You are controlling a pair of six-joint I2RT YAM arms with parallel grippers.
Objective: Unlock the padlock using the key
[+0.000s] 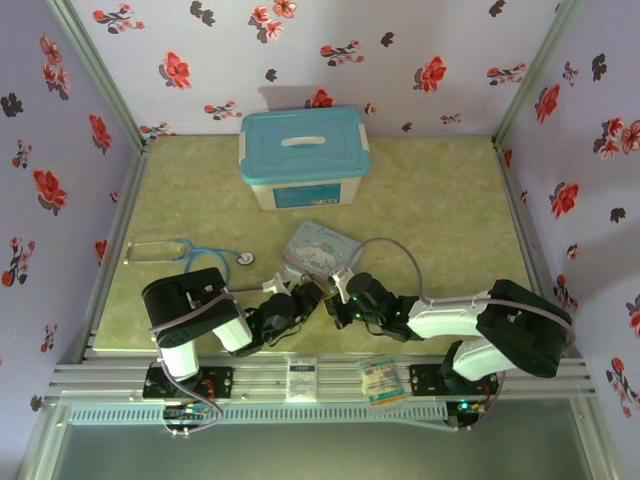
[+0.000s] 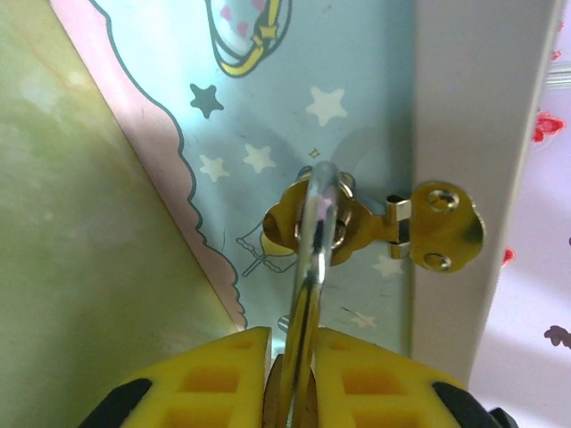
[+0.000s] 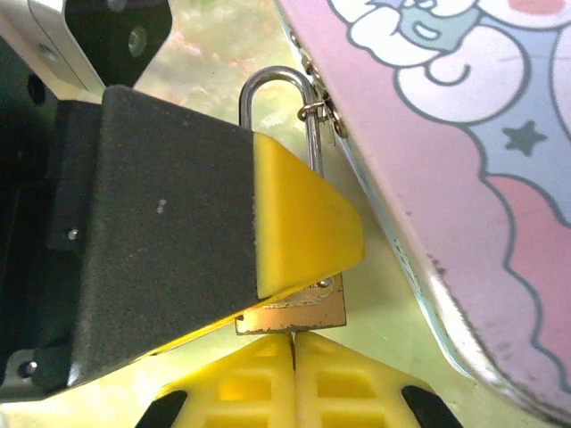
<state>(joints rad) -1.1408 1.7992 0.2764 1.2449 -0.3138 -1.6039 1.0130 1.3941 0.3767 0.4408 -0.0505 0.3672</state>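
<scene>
Near the front centre of the surface (image 1: 450, 200), against the near side of the cartoon tin (image 1: 320, 250), the padlock (image 3: 294, 314) hangs by its shackle (image 2: 314, 232) through the tin's brass hasp (image 2: 437, 227). The left end effector (image 2: 293, 361) is clamped on the padlock body, flat faces between its yellow pads. The body is mostly covered; just the bottom brass edge and the shackle loop show in the right wrist view. The right end effector (image 3: 293, 352) is closed narrow, fingertips together right under that bottom edge. Can't tell whether the key is pinched between them, too little shows there.

Handling, as a judgement:
- **Padlock:** small, rigid metal, light overall. The smooth brass is likely to slip if twisted sideways.
- **Padlock grip:** across the broad flat faces, as the left has it. That leaves the bottom face free, where the keyway presumably sits.
- **Tether:** it hangs from the hasp, so it can swing and drag the tin. The tin looks like thin sheet and may slide or tip if tugged. The hasp is thin and could bend.
- **Key:** would be thin, stiff and tiny, easy to rotate or lose in the pads.
- **Key grip:** take it at the head, flat sides to the pads, blade free and in line with the keyway.
- **Turning:** needs a firm left hold to counter the torque.
</scene>
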